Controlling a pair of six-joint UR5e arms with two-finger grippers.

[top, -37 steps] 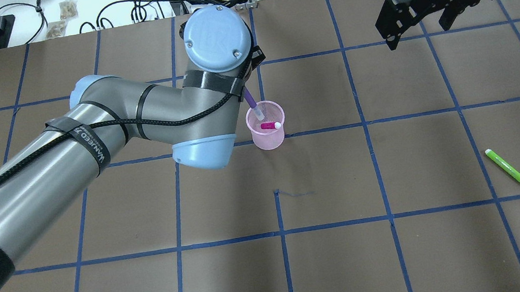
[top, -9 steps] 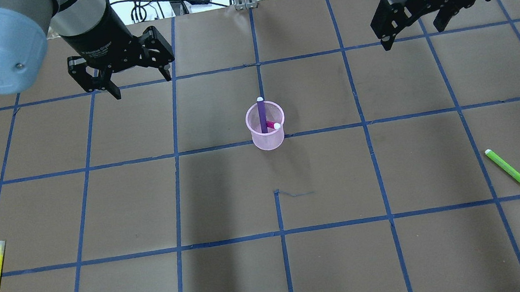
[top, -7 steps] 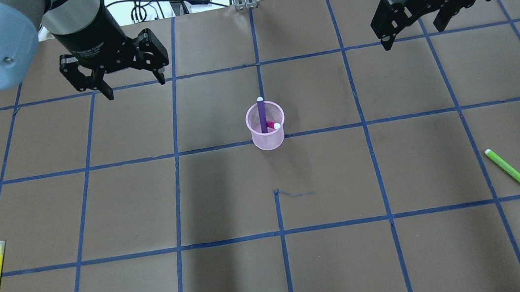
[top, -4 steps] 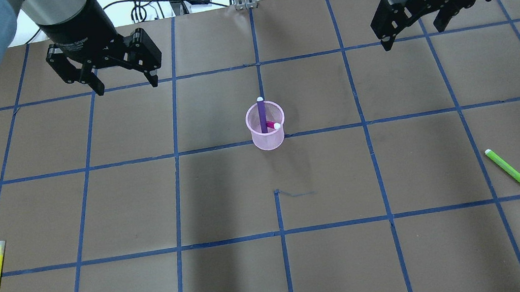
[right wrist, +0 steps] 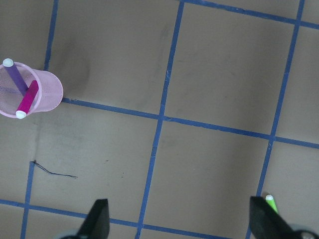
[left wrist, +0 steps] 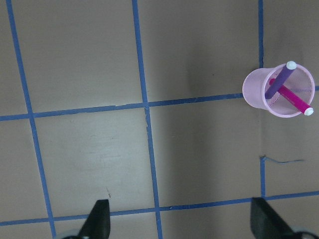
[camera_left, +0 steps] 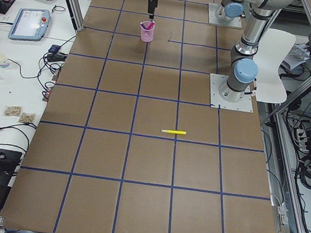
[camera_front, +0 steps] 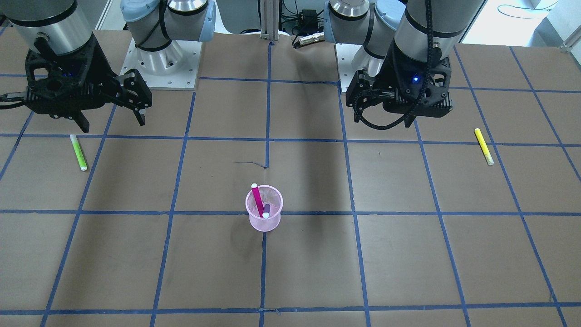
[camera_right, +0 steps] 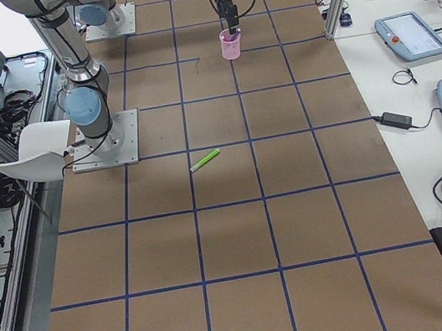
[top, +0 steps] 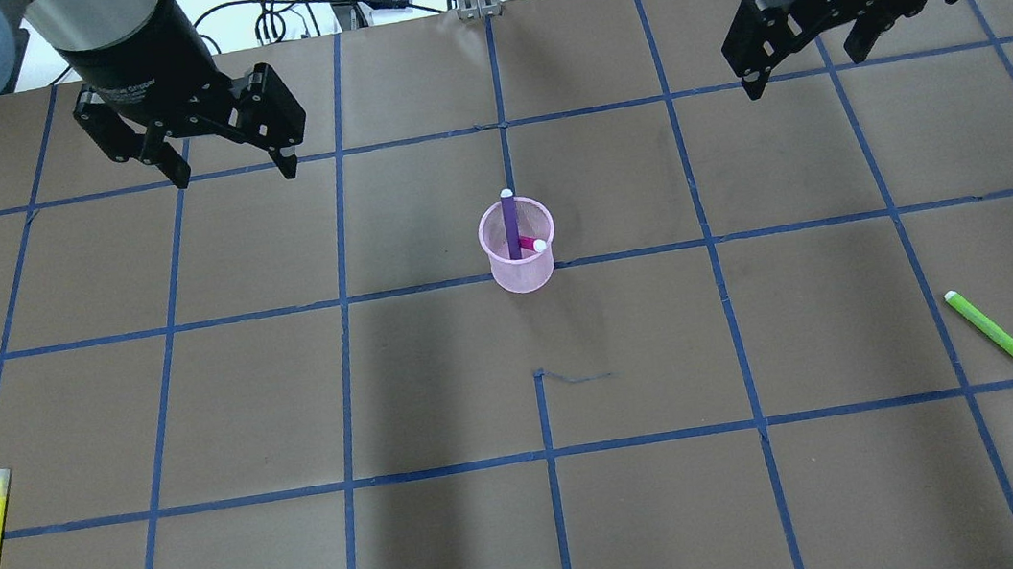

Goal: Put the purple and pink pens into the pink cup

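Near the middle of the desk (top: 461, 541), the pink cup (top: 522, 273) is holding the purple pen (top: 511, 224) and pink pen (top: 529, 244), both leaning on its rim. My left tool (top: 237, 174) and right tool (top: 804, 70) are hanging released and empty toward the far edge, since the job looks done.

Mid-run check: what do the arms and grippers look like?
The left arm and right arm are silver-grey tubes with light-blue joint caps. The left gripper and right gripper are black and two-fingered. A black braided cable runs down the left arm.
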